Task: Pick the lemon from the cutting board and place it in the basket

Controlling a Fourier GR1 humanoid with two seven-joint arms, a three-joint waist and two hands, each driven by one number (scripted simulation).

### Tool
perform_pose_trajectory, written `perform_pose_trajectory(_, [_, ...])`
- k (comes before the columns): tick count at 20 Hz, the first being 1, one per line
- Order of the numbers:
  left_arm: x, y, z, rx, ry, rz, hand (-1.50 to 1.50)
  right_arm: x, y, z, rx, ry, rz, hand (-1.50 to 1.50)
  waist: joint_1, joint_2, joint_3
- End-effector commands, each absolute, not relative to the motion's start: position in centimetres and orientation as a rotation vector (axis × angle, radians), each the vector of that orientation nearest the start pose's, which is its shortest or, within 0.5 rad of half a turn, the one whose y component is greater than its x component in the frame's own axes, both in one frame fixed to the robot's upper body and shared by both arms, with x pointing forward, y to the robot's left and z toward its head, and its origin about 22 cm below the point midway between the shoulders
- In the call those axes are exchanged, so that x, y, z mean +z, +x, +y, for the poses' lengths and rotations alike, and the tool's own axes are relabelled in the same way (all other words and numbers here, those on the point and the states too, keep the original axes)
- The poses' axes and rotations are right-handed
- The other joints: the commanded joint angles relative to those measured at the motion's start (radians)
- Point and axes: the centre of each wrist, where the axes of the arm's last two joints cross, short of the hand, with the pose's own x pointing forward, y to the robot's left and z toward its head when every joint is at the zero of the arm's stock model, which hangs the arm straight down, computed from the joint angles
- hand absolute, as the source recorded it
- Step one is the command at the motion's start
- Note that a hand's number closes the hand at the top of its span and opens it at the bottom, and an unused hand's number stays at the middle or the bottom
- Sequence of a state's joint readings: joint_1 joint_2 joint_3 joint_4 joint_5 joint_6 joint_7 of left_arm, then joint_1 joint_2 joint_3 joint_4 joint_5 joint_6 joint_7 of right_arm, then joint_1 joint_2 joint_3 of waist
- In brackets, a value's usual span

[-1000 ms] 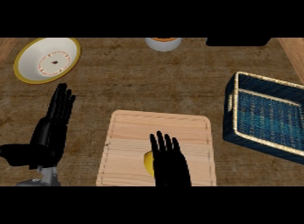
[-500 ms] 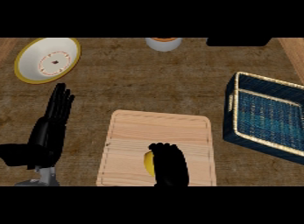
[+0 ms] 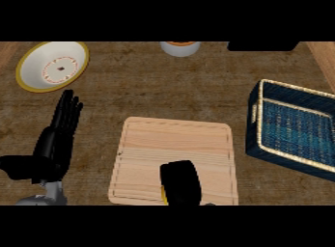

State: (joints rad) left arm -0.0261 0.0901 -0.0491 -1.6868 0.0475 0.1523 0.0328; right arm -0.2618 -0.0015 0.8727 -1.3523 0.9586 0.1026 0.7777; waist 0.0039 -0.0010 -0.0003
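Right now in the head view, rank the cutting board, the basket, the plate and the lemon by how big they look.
1. Cutting board, though the basket is cut off at the right edge, so these two are unsure.
2. Basket.
3. Plate.
4. Lemon, only a yellow sliver beside the right robot hand curled over it.

A brown woven-textured counter (image 3: 162, 91) carries a wooden cutting board (image 3: 175, 144) near the front, a blue basket (image 3: 298, 130) at right, a yellow-rimmed plate (image 3: 52, 65) at back left — and a small jar (image 3: 180, 48) at the far edge
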Motion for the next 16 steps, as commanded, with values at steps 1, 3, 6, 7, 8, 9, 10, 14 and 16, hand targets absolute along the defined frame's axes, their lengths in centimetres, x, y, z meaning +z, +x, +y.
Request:
perform_pose_trajectory(1, [2.2,25.2,23.9,0.061,0.091,-1.675,0.00,-3.0,21.5,-4.4,1.400,-0.757,-1.072,1.50,-0.003,0.001,0.000])
perform_pose_trajectory(3, [3.9,24.7,22.3,0.046,0.092,-1.683,0.00,-4.1,21.2,-3.9,1.302,-0.807,-0.997,1.50,0.001,0.001,0.001])
perform_pose_trajectory(6, [3.3,24.6,22.3,0.059,0.093,-1.679,0.00,-4.2,24.9,-5.6,1.154,-0.870,-0.914,1.50,0.004,0.005,0.001])
perform_pose_trajectory(7, [2.8,23.4,24.4,0.062,0.074,-1.679,0.00,-4.5,24.0,-5.2,1.147,-0.883,-0.923,1.50,0.008,0.003,0.000])
perform_pose_trajectory(8, [4.3,24.6,24.5,0.052,0.076,-1.670,0.00,-3.3,24.5,-3.9,1.126,-0.876,-0.930,1.50,0.013,0.003,0.001])
perform_pose_trajectory(9, [3.4,23.9,22.0,0.042,0.072,-1.681,0.00,-4.7,24.2,-4.1,1.098,-0.894,-0.970,1.50,0.016,0.004,0.001])
perform_pose_trajectory(10, [2.9,24.4,22.8,0.051,0.076,-1.666,0.00,-4.8,23.8,-4.4,1.111,-0.901,-0.987,1.50,0.004,0.002,0.001])
perform_pose_trajectory(14, [3.8,24.8,24.7,0.055,0.103,-1.678,0.00,-2.9,22.1,-3.1,1.060,-0.984,-1.115,1.50,-0.004,-0.001,0.000])
perform_pose_trajectory(16, [4.3,24.0,23.0,0.057,0.082,-1.685,0.00,-1.4,22.3,-2.4,0.985,-0.951,-1.184,1.50,0.002,-0.001,0.001])
